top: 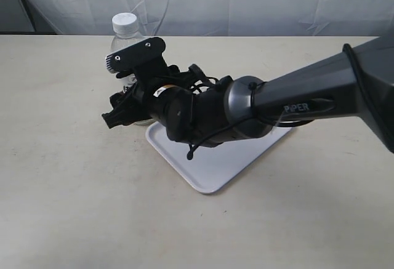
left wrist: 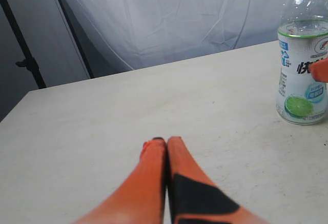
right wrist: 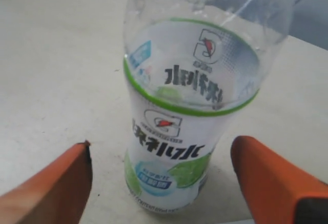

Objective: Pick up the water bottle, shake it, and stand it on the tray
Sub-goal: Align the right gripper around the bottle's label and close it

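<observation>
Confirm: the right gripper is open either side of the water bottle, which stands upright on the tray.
Wrong on one point: the water bottle stands on the bare table, not the tray, as the left wrist view shows. The rest holds.

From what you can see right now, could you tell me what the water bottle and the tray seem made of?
The water bottle looks like clear glossy plastic: highlights glint and the background shows through above its white-and-green label. The tray looks like smooth white plastic, though less certainly.
</observation>
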Robot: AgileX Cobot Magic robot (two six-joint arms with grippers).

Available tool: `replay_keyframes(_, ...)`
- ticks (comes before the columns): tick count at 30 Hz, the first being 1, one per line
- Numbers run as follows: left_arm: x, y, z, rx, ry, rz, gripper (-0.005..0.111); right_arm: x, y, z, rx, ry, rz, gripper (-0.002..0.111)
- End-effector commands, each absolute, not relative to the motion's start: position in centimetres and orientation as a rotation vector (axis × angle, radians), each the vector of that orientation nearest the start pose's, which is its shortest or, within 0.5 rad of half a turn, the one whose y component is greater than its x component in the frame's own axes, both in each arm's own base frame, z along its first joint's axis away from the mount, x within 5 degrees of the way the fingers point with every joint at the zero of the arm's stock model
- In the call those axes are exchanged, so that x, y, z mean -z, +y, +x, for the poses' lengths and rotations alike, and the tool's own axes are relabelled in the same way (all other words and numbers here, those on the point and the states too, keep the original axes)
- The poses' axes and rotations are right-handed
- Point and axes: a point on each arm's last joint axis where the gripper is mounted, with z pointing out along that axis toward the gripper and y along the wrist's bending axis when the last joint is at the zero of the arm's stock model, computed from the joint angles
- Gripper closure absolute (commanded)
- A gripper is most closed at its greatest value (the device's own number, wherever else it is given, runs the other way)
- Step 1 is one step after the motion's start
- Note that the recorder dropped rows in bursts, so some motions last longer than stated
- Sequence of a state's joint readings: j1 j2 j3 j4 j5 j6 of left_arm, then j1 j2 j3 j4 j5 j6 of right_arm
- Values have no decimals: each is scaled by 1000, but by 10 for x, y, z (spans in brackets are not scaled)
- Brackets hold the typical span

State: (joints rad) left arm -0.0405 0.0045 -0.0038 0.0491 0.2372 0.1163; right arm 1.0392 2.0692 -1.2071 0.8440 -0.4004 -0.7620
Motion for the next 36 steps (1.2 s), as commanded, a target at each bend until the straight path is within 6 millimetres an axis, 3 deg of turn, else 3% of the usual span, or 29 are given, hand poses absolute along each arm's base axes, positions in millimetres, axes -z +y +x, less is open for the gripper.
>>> replay_keyframes(1, -192, -1, 55, -97, 1715, 164, 106, -154, 366, 248, -367, 1881, -797, 35)
replay_keyframes(16, -192, -1, 55, -97, 1715, 164, 106, -155, 368, 248, -410, 1900, -764, 35)
replay_keyframes(25, -192, -1, 55, -96, 1715, 163, 106, -144, 386, 258, -427, 1899, -761, 35)
replay_keyframes(36, -192, -1, 55, -98, 1715, 165, 106, -134, 386, 259, -425, 1944, -724, 35)
